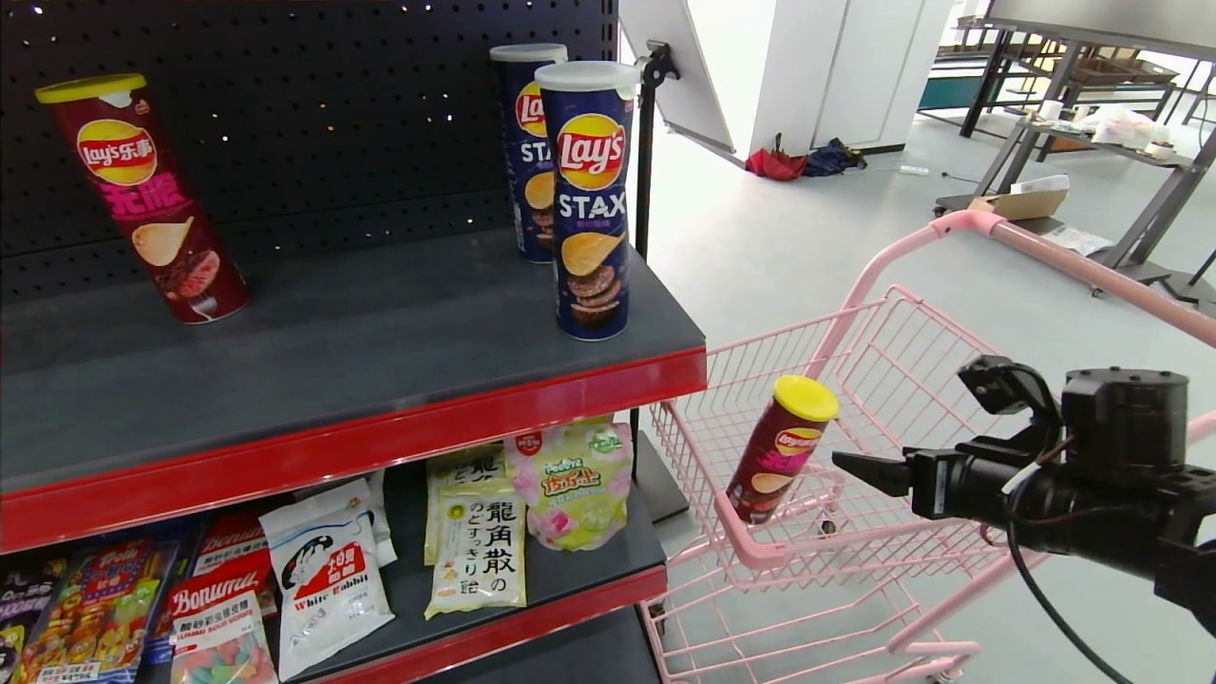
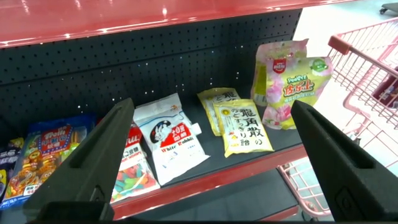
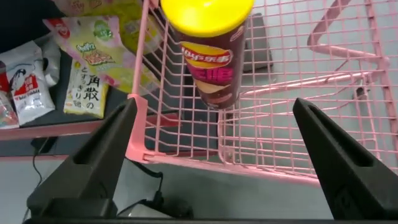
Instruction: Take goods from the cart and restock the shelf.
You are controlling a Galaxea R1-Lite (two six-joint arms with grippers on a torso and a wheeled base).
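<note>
You see a pink painted metal wire cart (image 1: 752, 557), a glossy dark red tube (image 1: 771, 465) with a smooth yellow plastic lid (image 1: 806, 397), and a matt grey shelf board (image 1: 332, 351).

Before me the upper shelf board (image 1: 332, 351) carries three crisp tubes: a maroon tube (image 1: 142, 199) tilted at its left, and near its right end a front blue tube (image 1: 591, 199) with a rear blue tube (image 1: 525, 142) just behind, both upright. The lower shelf (image 1: 570, 575) holds flat packets, among them a white bag (image 1: 328, 579), a yellow packet (image 1: 480, 551) and a green-pink bag (image 1: 573, 489). To my right the pink cart (image 1: 855, 323) holds one yellow-lidded can (image 1: 781, 449), standing in its basket.
</note>
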